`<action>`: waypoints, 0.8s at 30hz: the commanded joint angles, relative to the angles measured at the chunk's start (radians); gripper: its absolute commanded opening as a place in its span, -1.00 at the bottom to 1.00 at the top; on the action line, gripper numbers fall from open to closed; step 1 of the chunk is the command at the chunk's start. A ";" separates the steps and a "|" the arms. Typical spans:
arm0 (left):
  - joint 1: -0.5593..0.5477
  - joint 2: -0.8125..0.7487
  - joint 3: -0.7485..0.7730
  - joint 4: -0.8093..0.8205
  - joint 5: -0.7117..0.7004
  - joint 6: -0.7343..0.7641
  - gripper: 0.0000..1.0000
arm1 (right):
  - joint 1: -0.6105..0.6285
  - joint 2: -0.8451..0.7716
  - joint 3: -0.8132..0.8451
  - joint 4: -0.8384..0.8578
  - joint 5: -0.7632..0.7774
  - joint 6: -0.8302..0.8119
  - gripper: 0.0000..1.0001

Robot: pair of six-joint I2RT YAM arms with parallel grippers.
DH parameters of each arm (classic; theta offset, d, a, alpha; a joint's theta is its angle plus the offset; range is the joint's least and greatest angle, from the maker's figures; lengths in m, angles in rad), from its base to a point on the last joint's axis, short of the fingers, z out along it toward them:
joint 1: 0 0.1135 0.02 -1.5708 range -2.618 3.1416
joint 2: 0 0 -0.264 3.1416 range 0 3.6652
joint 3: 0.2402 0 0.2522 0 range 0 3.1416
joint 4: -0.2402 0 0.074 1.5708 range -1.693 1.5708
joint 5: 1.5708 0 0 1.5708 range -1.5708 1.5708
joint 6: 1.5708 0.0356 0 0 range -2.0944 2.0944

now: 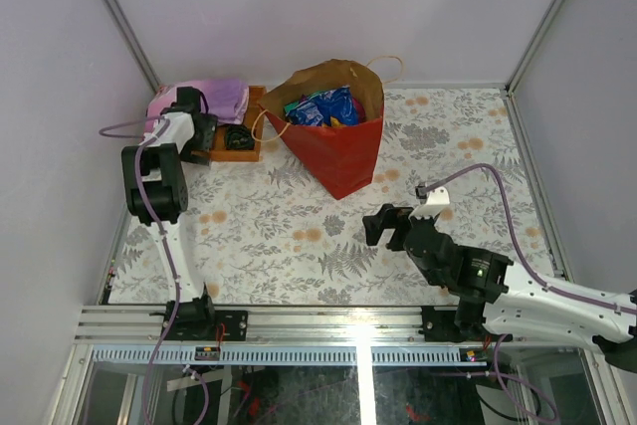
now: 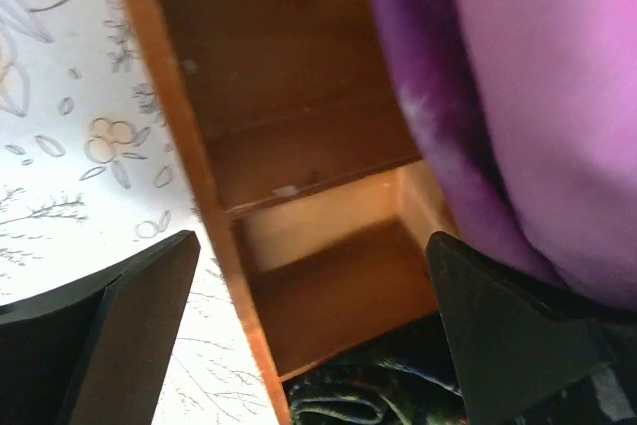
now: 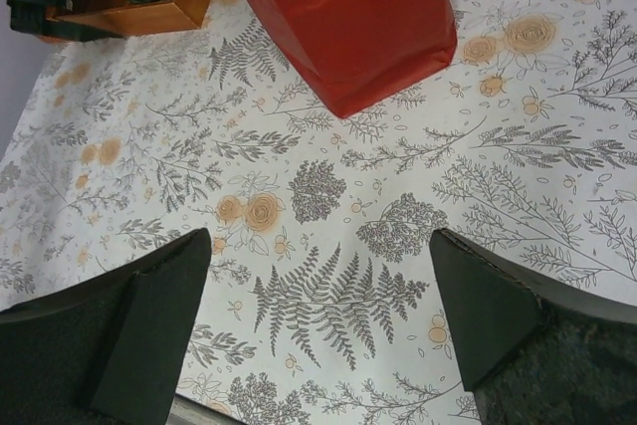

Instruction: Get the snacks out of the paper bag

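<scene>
Now the paper bag (image 1: 338, 151) leans on the desk (image 1: 458, 146) with its long axis running away from the arms – the closed bottom points near, toward the right tool (image 1: 383, 226), and the open mouth, with the snacks (image 1: 323, 108) inside, faces up and far. Both tools stand wide and hold nothing. The left tool (image 2: 314, 276) hangs over the wooden tray (image 1: 244, 154), just left of the mouth, so I judge it better placed to reach in, moving to its right.

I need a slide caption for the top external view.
Blue snack packets sit inside the red paper bag, next to a wooden tray.
</scene>
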 commanded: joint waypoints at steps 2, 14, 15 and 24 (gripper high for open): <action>0.007 0.011 0.060 0.084 0.057 0.133 1.00 | 0.000 0.068 0.068 0.007 0.025 0.022 0.98; -0.104 -0.617 -0.389 0.333 0.278 0.551 0.99 | -0.079 0.310 0.304 0.359 0.173 -0.473 0.98; -0.123 -0.664 -0.394 0.321 0.268 0.582 0.99 | -0.141 0.332 0.352 0.326 0.124 -0.457 0.99; -0.172 -0.571 0.013 0.150 0.249 0.836 0.99 | -0.530 0.561 0.744 0.033 -0.288 -0.421 0.98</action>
